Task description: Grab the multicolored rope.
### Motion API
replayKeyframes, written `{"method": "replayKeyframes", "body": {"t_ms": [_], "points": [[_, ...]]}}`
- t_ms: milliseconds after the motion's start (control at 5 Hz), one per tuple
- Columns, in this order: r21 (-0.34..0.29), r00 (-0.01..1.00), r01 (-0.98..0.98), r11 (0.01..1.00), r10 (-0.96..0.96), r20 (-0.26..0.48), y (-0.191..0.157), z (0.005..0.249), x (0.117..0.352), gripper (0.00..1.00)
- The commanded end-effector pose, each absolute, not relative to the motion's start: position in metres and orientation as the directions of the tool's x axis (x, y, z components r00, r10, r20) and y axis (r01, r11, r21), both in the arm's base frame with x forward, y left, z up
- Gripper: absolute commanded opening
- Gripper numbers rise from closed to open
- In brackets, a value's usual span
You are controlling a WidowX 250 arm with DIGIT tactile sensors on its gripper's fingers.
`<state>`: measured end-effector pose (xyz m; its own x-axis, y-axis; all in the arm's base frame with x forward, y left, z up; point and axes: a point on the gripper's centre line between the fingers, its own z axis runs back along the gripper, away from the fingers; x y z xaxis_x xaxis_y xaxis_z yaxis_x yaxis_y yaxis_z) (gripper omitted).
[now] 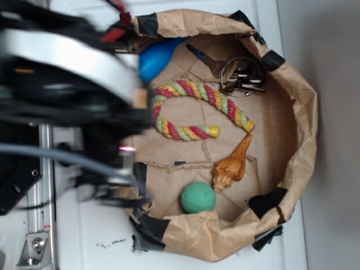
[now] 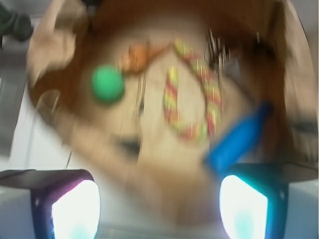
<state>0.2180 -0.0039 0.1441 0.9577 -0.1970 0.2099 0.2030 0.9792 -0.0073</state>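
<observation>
The multicolored rope lies curved like a hook on the floor of a brown paper bag tray. In the blurred wrist view the rope shows ahead of and above my gripper. The gripper is open, its two fingertips far apart with nothing between them. It is above the tray's near rim, well short of the rope. In the exterior view my arm is a blur at the left, over the tray's left edge.
A blue bottle lies close to the rope's bend, also seen in the wrist view. A bunch of keys, an orange spiral seashell and a green ball share the tray. The tray has raised paper walls.
</observation>
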Motion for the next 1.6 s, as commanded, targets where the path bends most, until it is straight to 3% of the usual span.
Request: {"method": "replayKeyframes", "body": {"t_ms": [0,200,400,600,800,1000,1400], "points": [[0.031,0.958,0.198,0.98,-0.2,0.205,0.002,0.096,0.27,1.0],[0.043,0.973,0.19,0.981,-0.194,0.123,-0.01,0.07,0.257,1.0],[0.065,0.977,0.177,0.982,-0.183,0.108,-0.011,0.044,0.259,1.0],[0.016,0.976,0.183,0.983,-0.184,0.113,-0.009,0.026,0.268,1.0],[0.0,0.984,0.15,0.989,-0.15,0.101,-0.008,0.022,0.269,0.0],[-0.095,0.987,0.14,0.986,-0.132,0.086,-0.002,0.026,0.264,0.0],[-0.091,0.995,0.089,0.992,-0.085,0.047,0.007,0.033,0.264,0.0]]}}
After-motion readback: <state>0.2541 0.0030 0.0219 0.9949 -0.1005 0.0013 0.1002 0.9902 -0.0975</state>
